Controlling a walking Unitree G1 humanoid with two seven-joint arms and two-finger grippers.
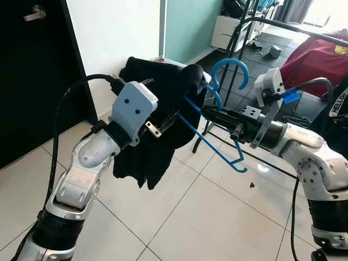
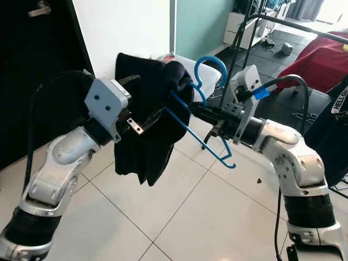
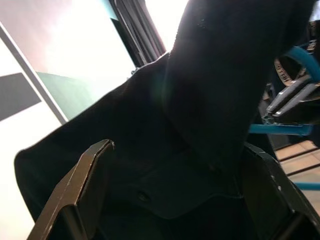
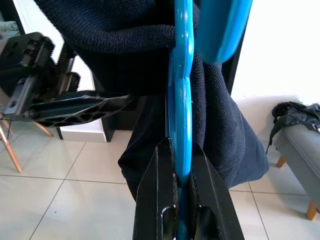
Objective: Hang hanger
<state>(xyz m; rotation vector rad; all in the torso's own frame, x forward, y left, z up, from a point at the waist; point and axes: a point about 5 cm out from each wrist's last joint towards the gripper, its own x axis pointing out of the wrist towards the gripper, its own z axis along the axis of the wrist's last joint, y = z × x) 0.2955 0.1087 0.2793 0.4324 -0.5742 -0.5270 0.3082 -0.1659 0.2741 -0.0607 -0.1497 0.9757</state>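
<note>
A blue plastic hanger (image 4: pixel 181 100) is held at chest height, its hook (image 2: pixel 209 57) pointing up. My right gripper (image 4: pixel 181 150) is shut on the hanger's neck just below the hook. A dark knitted garment (image 1: pixel 147 157) is draped over the hanger's left shoulder and hangs down to the left. My left gripper (image 1: pixel 169 117) reaches into the garment from the left. Its fingers (image 3: pixel 80 190) stand fairly wide with a thick fold of the fabric between them. The hanger's lower bar (image 1: pixel 237 169) sticks out bare on the right.
A black metal clothes rack (image 1: pixel 283 24) stands behind my right arm, with a red cloth (image 1: pixel 315 60) and a dark garment (image 1: pixel 340 109) on it. A dark door (image 1: pixel 27 81) and a white wall are to the left. A grey sofa (image 4: pixel 300 145) stands on the tiled floor.
</note>
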